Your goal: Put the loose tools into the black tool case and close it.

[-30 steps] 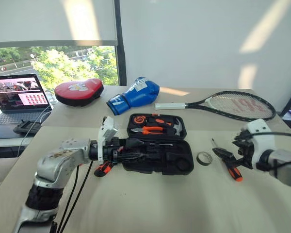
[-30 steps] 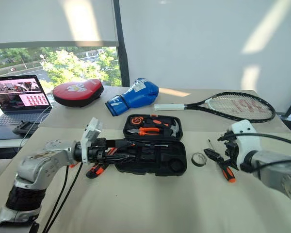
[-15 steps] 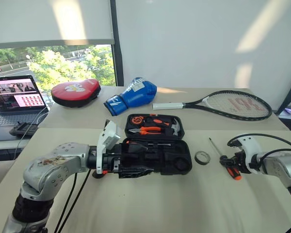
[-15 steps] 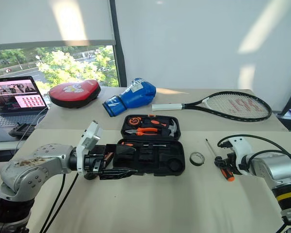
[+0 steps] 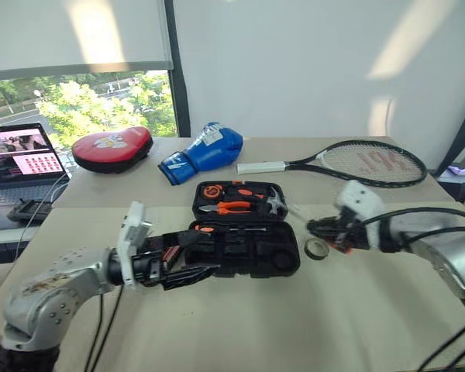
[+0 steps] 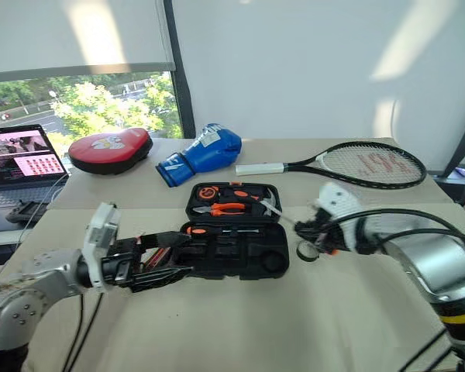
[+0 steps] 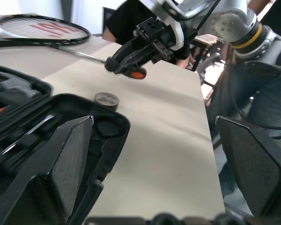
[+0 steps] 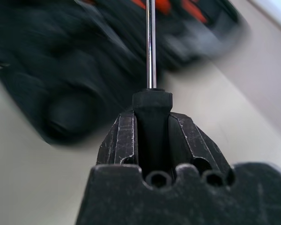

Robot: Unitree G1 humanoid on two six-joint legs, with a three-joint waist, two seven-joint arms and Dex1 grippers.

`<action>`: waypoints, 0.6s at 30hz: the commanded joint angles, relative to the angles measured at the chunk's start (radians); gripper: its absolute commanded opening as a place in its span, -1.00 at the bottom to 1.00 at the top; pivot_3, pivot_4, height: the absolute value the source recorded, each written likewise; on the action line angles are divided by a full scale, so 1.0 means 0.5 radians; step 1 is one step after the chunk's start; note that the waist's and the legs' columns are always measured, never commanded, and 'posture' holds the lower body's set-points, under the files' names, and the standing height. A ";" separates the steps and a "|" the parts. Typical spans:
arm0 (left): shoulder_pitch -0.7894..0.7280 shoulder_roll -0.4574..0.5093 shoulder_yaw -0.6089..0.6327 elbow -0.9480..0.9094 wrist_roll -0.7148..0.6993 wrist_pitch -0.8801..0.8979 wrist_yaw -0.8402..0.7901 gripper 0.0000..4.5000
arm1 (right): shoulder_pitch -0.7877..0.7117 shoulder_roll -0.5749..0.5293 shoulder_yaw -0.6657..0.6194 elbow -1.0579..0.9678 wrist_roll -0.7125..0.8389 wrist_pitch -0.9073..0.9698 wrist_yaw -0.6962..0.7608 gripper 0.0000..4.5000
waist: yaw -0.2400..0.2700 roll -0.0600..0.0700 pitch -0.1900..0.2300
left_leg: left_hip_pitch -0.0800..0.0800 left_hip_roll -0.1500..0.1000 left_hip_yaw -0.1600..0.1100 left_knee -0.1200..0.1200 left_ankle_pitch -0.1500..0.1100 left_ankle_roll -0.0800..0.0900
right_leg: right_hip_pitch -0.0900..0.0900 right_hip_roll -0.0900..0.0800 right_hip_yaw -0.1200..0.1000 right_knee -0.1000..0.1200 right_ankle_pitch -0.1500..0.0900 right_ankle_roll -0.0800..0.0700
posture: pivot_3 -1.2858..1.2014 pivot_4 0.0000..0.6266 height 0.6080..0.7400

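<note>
The right end effector [image 5: 325, 230] is gripping a screwdriver [image 8: 151, 44] just beside the open black tool case [image 5: 244, 246], while the left end effector [image 5: 187, 253] is gaping wide at the case's near corner.

My left arm [image 5: 54, 283] is scuffed silver metal with a ribbed black collar low at seven o'clock and two black cables hanging beneath it. A white block sits on its wrist, and my left gripper [image 5: 187, 254] ends in two long black fingers. My right arm [image 5: 449, 256] is smooth silver, with a yellow band on black near five o'clock. Black cables loop over its white wrist housing. My right gripper [image 8: 151, 136] has two worn, scratched black fingers and a row of round holes at their base.
</note>
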 commanded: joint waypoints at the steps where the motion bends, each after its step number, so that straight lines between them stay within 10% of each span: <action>1: 0.145 0.097 0.169 -0.017 -0.084 -0.029 -0.088 1.00 | -0.302 0.178 0.393 0.319 -0.394 -0.269 0.219 -0.74 | -0.001 -0.002 0.003 | 0.001 -0.001 0.000 -0.001 0.000 0.000 | 0.000 -0.001 0.000 0.001 0.000 0.000 | 0.03 -0.52 1.00; 18: 0.376 0.164 0.359 -0.171 -0.192 -0.072 0.057 1.00 | -0.780 0.787 0.686 1.391 -0.937 -0.826 0.753 -0.74 | 0.001 -0.008 0.009 | 0.001 -0.007 -0.001 -0.016 0.004 -0.008 | -0.004 -0.004 -0.005 0.001 0.000 -0.001 | 0.03 -0.52 1.00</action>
